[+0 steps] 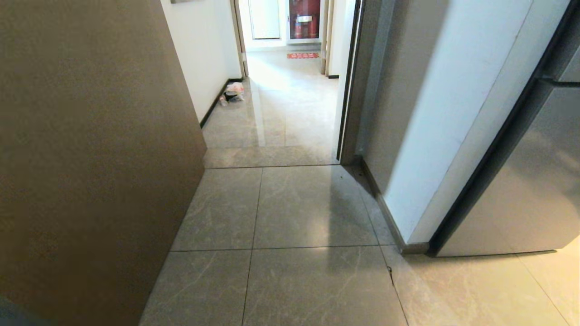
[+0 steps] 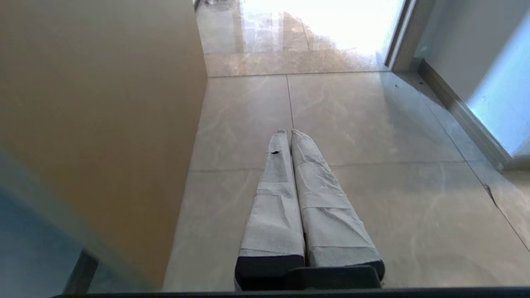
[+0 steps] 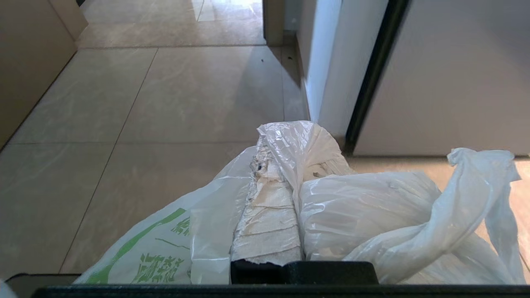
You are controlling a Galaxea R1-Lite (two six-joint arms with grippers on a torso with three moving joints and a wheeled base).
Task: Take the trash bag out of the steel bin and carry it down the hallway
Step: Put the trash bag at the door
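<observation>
The trash bag [image 3: 372,207], thin white plastic with green print [image 3: 157,256], drapes over my right gripper [image 3: 285,145], which is shut on it. One taped finger [image 3: 267,215] shows; the plastic covers the other. A twisted handle loop [image 3: 480,194] sticks out to one side. My left gripper [image 2: 288,132] hangs over the floor tiles, shut and holding nothing. The hallway [image 1: 290,104] of glossy grey tiles runs on beyond a doorway straight ahead in the head view. Neither arm shows in the head view. The steel bin is out of view.
A tall brown panel [image 1: 90,158] walls off the left. A white wall corner [image 1: 453,113] and a grey appliance [image 1: 521,190] stand on the right. A small bag of rubbish [image 1: 234,93] lies by the hallway's left skirting. A red mat [image 1: 302,55] lies at the far end.
</observation>
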